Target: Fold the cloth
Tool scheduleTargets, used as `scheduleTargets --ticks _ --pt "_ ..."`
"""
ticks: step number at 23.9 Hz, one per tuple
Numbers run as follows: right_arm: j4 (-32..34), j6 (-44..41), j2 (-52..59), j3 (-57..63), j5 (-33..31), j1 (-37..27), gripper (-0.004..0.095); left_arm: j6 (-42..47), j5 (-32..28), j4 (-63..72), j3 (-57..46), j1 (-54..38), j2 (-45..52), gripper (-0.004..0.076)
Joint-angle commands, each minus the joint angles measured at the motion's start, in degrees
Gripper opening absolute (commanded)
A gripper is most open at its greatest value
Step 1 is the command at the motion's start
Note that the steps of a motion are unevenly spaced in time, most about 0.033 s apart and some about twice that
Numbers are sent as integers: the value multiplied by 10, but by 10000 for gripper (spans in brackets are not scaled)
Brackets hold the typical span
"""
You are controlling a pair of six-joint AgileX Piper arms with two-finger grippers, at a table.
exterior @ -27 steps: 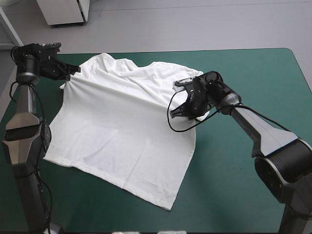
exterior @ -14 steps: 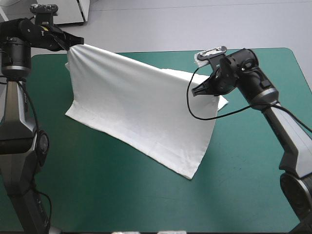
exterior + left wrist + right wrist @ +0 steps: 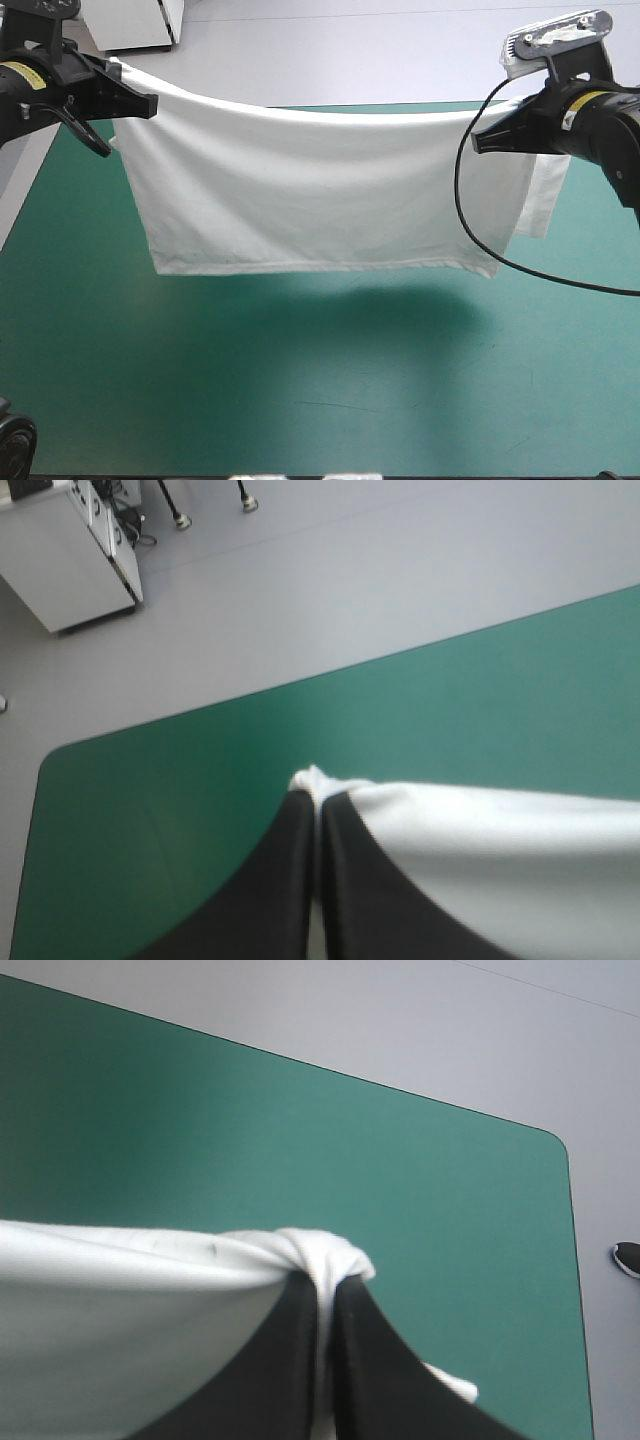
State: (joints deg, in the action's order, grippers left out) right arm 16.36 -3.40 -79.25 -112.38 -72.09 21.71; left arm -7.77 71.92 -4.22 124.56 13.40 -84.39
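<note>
The T-shirt [image 3: 320,190] hangs spread like a curtain in the air over the teal-green table [image 3: 300,400], with its lower hem clear of the cover. The left gripper [image 3: 148,103] pinches one upper corner, its black fingers all but closed and a white tuft poking out at the tips. The right gripper [image 3: 480,143] clamps the other upper corner the same way, and a flap of cloth dangles beyond it.

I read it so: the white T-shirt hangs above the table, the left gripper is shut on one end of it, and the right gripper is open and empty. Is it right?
Not quite. The right gripper is not open and empty: it too is shut on the T-shirt, as the right wrist view shows. The rest holds.
</note>
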Motion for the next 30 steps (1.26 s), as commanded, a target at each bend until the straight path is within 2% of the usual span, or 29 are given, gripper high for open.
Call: scheduleTargets --ticks 1,8,13,17,19,22,24,25,27,30 --pt "46 6 -6 -15 64 -4 -17 5 -34 -23 -8 3 -2 -9" --pt "110 -50 -63 -15 158 -8 -17 12 -133 -62 -8 3 -57 -9" --pt "124 -73 -103 -30 219 -18 -17 26 -216 -81 -7 3 -95 -9" --pt "135 -81 -132 -63 233 -23 -17 29 -270 -97 -7 3 -108 -9" --pt "103 -81 -149 -72 208 -32 -17 31 -259 -97 -7 3 -122 -9" --pt "-7 -63 -199 -71 112 -64 -17 78 -145 -103 -13 3 -173 -9" --pt "-79 -40 -226 -68 82 -83 -17 102 -121 -98 -53 3 -192 -9" --pt "-103 -24 -232 -44 74 -90 -17 117 -117 -97 -100 3 -193 -9" --pt "-106 -24 -225 38 74 -90 -17 139 -110 -93 -196 3 -184 -9" --pt "-140 -19 -197 162 82 -90 -17 140 -158 -56 -333 3 -138 -9"
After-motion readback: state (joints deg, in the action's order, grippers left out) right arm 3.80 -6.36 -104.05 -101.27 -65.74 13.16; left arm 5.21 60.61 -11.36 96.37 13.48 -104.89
